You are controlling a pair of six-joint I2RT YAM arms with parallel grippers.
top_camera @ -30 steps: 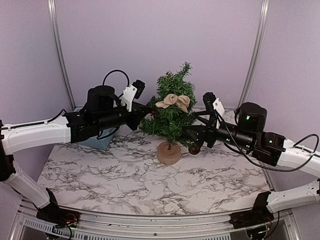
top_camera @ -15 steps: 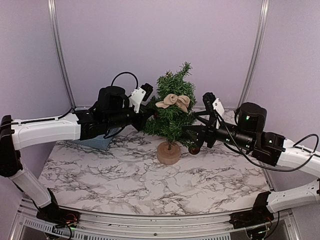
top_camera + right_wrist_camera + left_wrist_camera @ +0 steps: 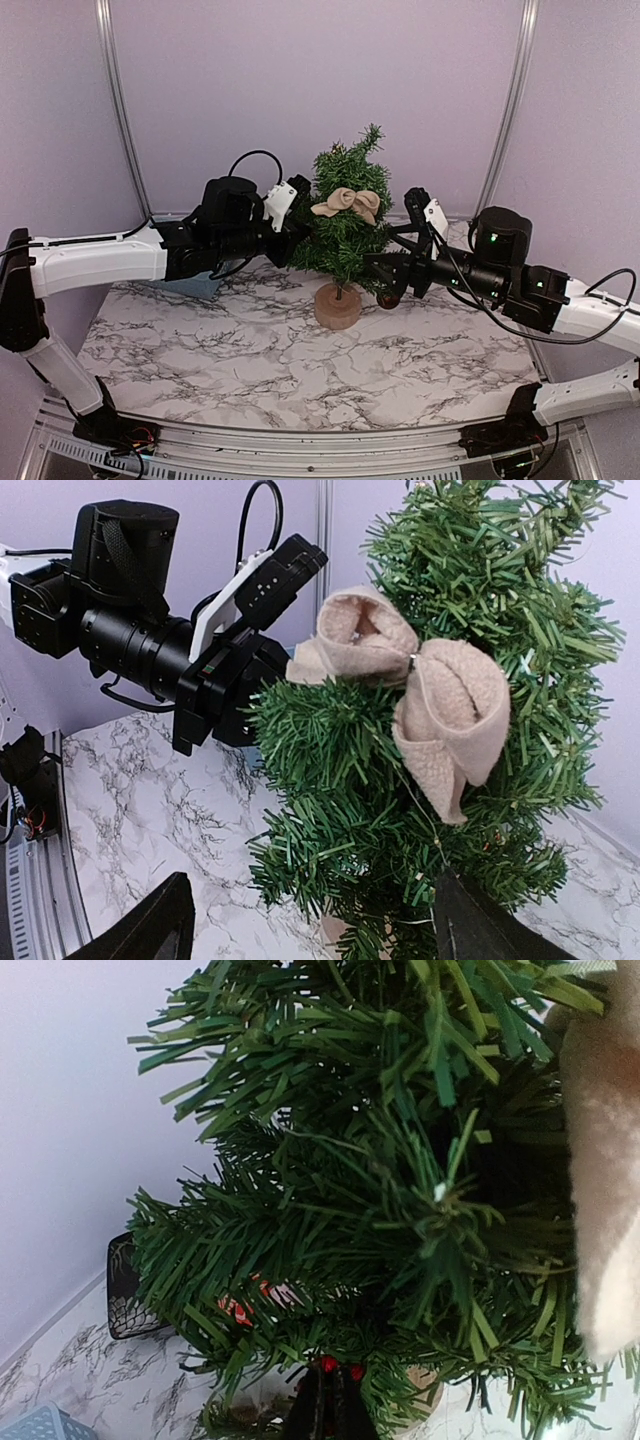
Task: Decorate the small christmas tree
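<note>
The small christmas tree [image 3: 345, 225] stands on its tan stump [image 3: 338, 306] at mid-table, with a beige fabric bow [image 3: 348, 203] on its upper branches. My left gripper [image 3: 298, 228] is pushed into the tree's left side. In the left wrist view its fingertips [image 3: 338, 1380] are shut on a small red ornament [image 3: 326, 1364] among the needles. A red-and-white ornament [image 3: 248, 1302] sits deeper in the branches. My right gripper [image 3: 305, 930] stands open around the tree's lower right side, holding nothing, below the bow [image 3: 410, 680].
A blue basket [image 3: 195, 285] sits at the back left, behind the left arm [image 3: 140, 630]. A small dark reddish ball [image 3: 386, 298] hangs low beside the right gripper. The purple back wall and metal frame posts [image 3: 120, 110] stand close behind the tree.
The left arm has moved right, carrying its shut gripper into the tree's left branches. The right arm and the tree have not moved.
</note>
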